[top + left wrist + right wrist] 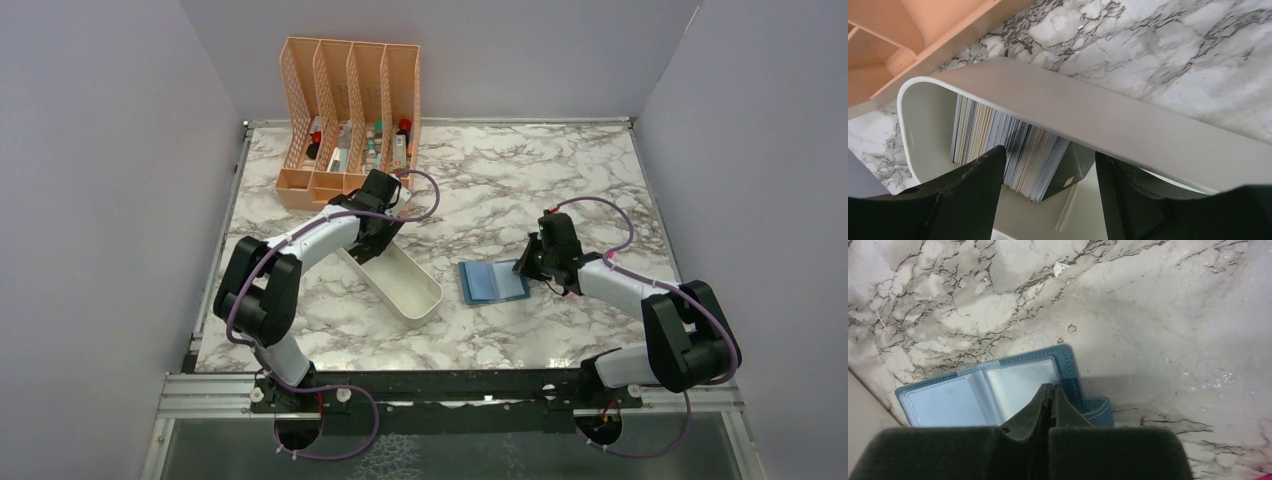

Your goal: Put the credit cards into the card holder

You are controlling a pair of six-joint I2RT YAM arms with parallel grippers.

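The right gripper, fingers pressed together, sits at the open teal fold-over card holder on the marble table, seemingly pinning it flat. Farther off, the left gripper gapes wide above pale plastic credit cards stacked on edge in a long white tray.

No readable text here.
You're only seeing the credit cards edge-on, so nothing legible is showing up.

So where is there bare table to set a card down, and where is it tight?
Free: the marble table right of the organizer, beyond the card holder; also the near strip in front of the tray and card holder. Tight: far left, where organizer, tray and left tool bunch.
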